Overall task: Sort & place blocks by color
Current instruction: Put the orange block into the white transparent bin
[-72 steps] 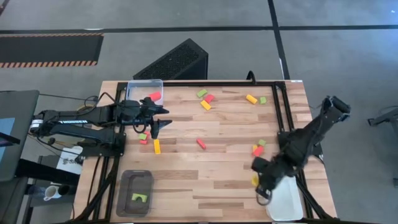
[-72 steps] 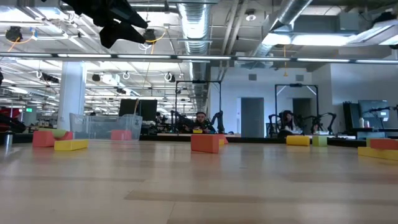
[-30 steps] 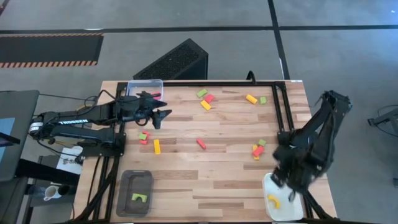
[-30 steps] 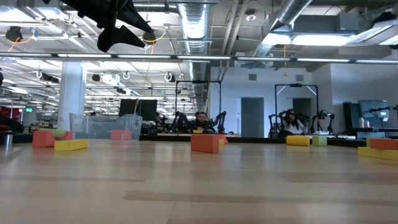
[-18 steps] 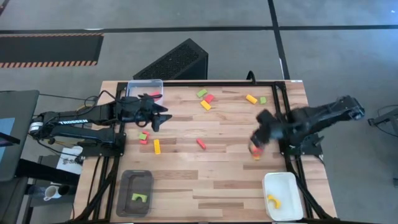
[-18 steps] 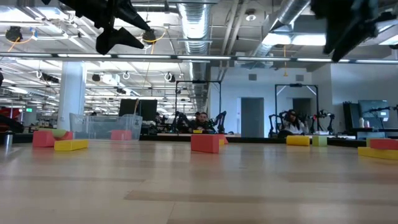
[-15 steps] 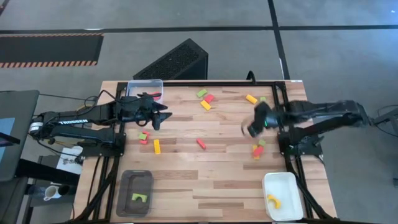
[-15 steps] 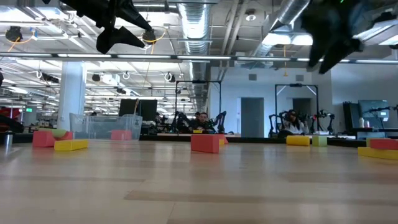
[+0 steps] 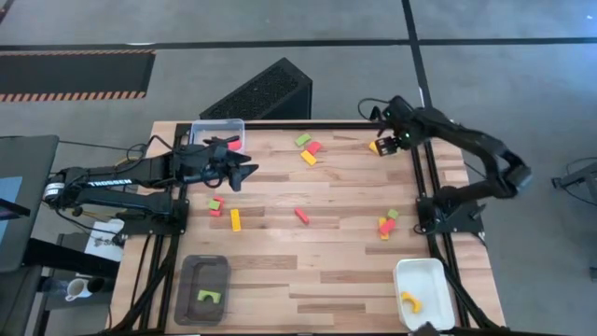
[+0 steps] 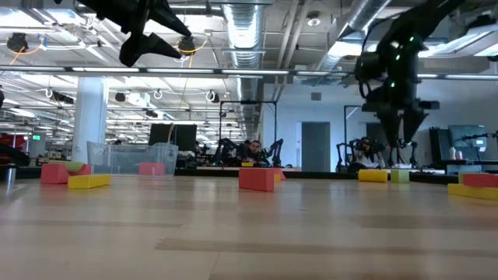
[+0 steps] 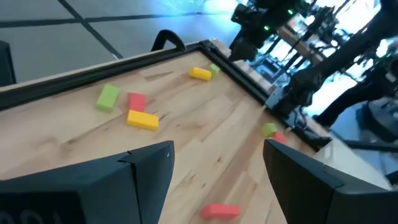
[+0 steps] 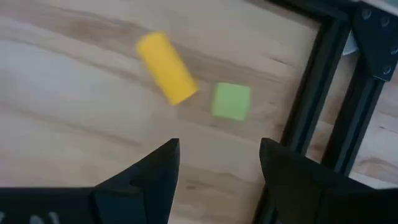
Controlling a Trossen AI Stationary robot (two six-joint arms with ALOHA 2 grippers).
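Overhead arrangement of the sorting bench. The right gripper (image 9: 384,137) hangs with its fingers apart and empty over the far right corner of the wooden worktop (image 9: 326,271), above a yellow bar (image 12: 166,76) and a green cube (image 12: 231,101) that lie just beside each other near the black frame rail (image 12: 311,93). The left gripper (image 9: 244,173), fingers likewise spread and holding nothing, hangs above the worktop's far left area beside the clear tray (image 9: 207,128), which contains a red block (image 9: 230,143). Loose blocks remain scattered: a green, red and yellow group (image 9: 308,148) near the far edge, a red bar (image 9: 301,215) at the centre, a yellow bar (image 9: 235,219) left of it, and a mixed cluster (image 9: 386,224) by the right edge. The dark grey tray (image 9: 189,299) at the near left corner holds a green arch (image 9: 209,297); the white tray (image 9: 431,277) at the near right holds a yellow arch (image 9: 409,301).
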